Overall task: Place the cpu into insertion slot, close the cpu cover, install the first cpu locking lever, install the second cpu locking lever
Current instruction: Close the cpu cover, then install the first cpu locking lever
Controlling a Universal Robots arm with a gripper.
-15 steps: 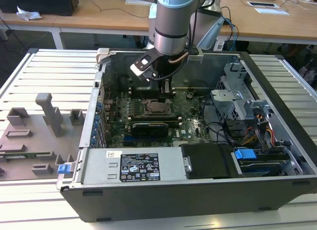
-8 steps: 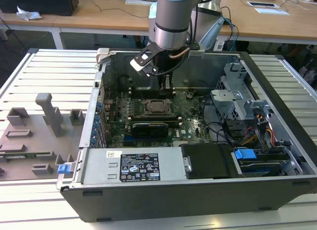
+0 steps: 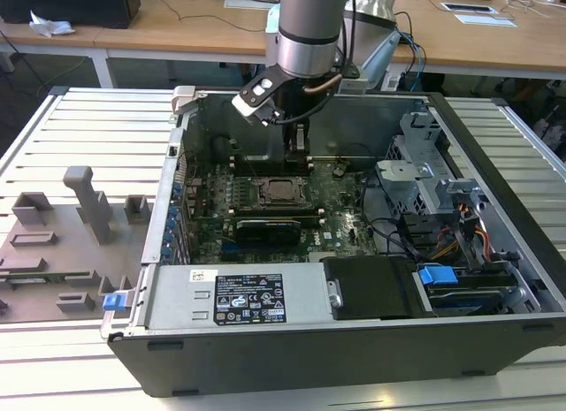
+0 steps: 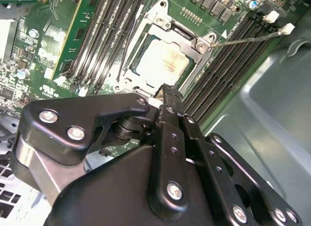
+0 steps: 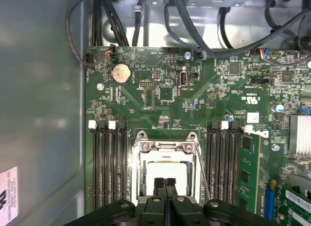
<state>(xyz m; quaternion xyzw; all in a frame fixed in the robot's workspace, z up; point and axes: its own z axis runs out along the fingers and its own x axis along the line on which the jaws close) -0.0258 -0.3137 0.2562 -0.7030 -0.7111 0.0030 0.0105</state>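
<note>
**A:** What is lying where?

**B:** An open computer case (image 3: 309,358) is lying on the slatted counter (image 3: 71,119). The arm (image 3: 309,31) is hanging into it at the 12 o'clock side in the exterior view. A green circuit board (image 5: 160,90) is covering the case floor.

**A:** And the gripper (image 5: 164,183)?

**B:** It is hovering just above the socket (image 5: 140,136), which is sitting at about 6 o'clock from it in the exterior view. In both wrist views the jaws are clenched tip to tip, grasping nothing.

**A:** Where is the chip (image 4: 164,60)?

**B:** It is sitting in the socket, its silver top showing through the cover (image 4: 141,41), which seems to be lying flat around it.

**A:** Which step is in hand?

**B:** I am judging it to be the first lever (image 4: 243,40). That thin rod is angling out over the memory slots (image 4: 218,75) and looking unlatched.

**A:** What is that calling for?

**B:** The closed tips bearing squarely on the rod and guiding it under its catch, without slipping onto the chip.
</note>
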